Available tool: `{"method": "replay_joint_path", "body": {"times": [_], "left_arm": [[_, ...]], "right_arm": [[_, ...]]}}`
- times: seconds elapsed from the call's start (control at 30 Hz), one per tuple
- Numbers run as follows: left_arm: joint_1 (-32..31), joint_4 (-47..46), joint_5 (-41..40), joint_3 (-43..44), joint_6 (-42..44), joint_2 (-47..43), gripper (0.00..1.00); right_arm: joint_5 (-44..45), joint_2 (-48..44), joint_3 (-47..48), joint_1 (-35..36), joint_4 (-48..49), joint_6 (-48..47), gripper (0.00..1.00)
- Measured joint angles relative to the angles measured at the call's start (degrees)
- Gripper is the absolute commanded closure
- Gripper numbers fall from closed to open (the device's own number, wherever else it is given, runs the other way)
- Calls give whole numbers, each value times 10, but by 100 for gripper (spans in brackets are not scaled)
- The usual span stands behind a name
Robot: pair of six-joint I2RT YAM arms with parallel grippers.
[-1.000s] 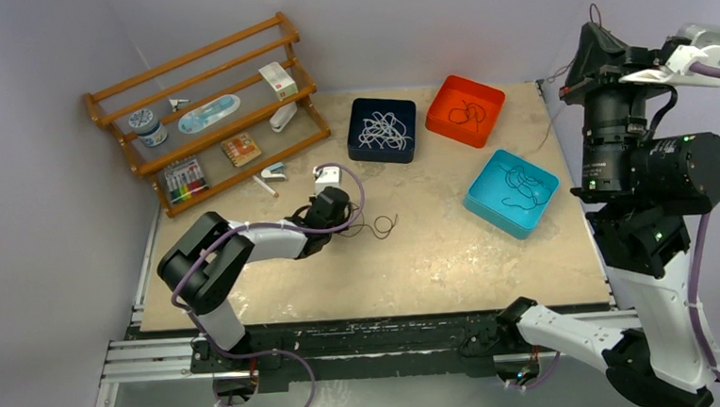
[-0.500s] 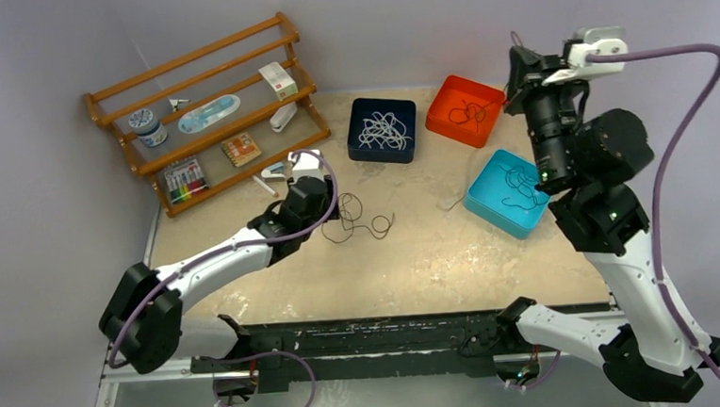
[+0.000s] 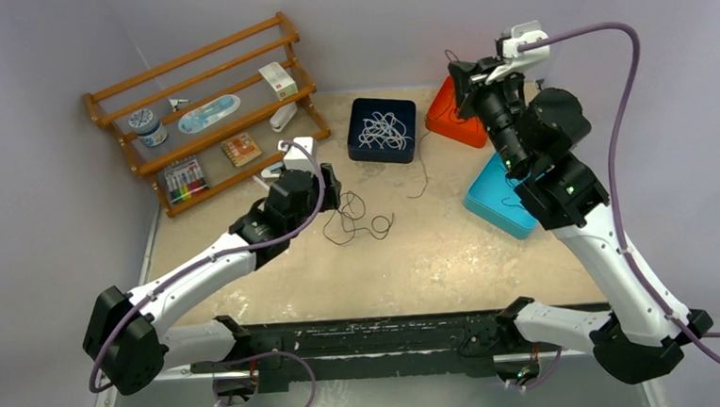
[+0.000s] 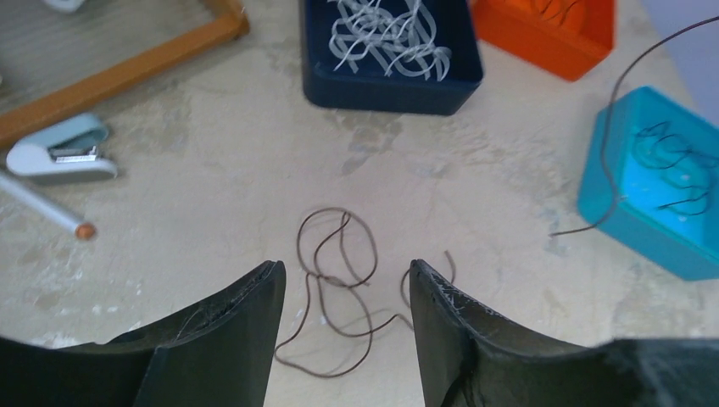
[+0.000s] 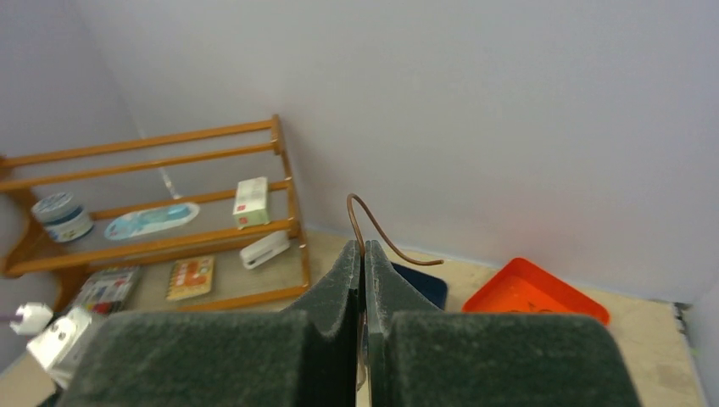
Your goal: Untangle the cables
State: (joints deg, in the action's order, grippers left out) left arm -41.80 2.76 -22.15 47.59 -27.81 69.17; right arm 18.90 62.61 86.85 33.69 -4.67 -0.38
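Left gripper (image 3: 329, 188): jaws parted about halfway, holding nothing. It is raised well clear of the table (image 3: 454, 264), left of centre. The brown tangle (image 4: 337, 280) lies flat on the table well below the fingers (image 4: 246, 331); none of its loops lie between them. It touches neither finger.

Right gripper (image 5: 363, 254): jaws closed on one brown strand (image 5: 373, 225). The gripper is raised high near the table's far edge, above the gap between the navy bin (image 3: 357, 133) and the orange bin (image 3: 445, 113). The strand hangs down from it. Its lower end is near the table surface, left of the teal bin (image 3: 488, 200), apart from the tangle.

Sorted cables:
- navy bin: white cables (image 3: 385, 128)
- orange bin: dark cable, partly hidden by the right arm
- teal bin: dark cables (image 4: 670, 165)
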Motion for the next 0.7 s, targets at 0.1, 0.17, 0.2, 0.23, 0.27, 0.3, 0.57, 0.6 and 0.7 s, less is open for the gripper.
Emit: {"method": "replay_joint_path", "body": {"times": [0.1, 0.17, 0.2, 0.23, 0.27, 0.3, 0.57, 0.6, 0.7], "left_arm": [[0, -23, 16, 18, 19, -10, 42], [0, -29, 23, 37, 26, -10, 42], [0, -29, 25, 49, 32, -9, 42], [0, -29, 27, 60, 35, -8, 42], [0, -28, 28, 71, 37, -7, 42], [0, -27, 28, 79, 39, -6, 42], [0, 35, -2, 115, 45, 2, 43], [0, 47, -9, 118, 46, 6, 43], [0, 78, -26, 120, 49, 11, 43]], "right_arm": [[-31, 15, 0, 0, 0, 13, 100], [-44, 26, 0, 0, 0, 18, 100], [-51, 32, 0, -1, 0, 19, 100], [-54, 39, 0, -3, 0, 21, 100], [-58, 46, 0, -6, -1, 23, 100], [-64, 53, 0, -10, -3, 24, 100], [-128, 106, 19, -107, -23, 53, 100], [-132, 111, 23, -122, -24, 54, 100], [-149, 133, 49, -151, -23, 60, 100]]}}
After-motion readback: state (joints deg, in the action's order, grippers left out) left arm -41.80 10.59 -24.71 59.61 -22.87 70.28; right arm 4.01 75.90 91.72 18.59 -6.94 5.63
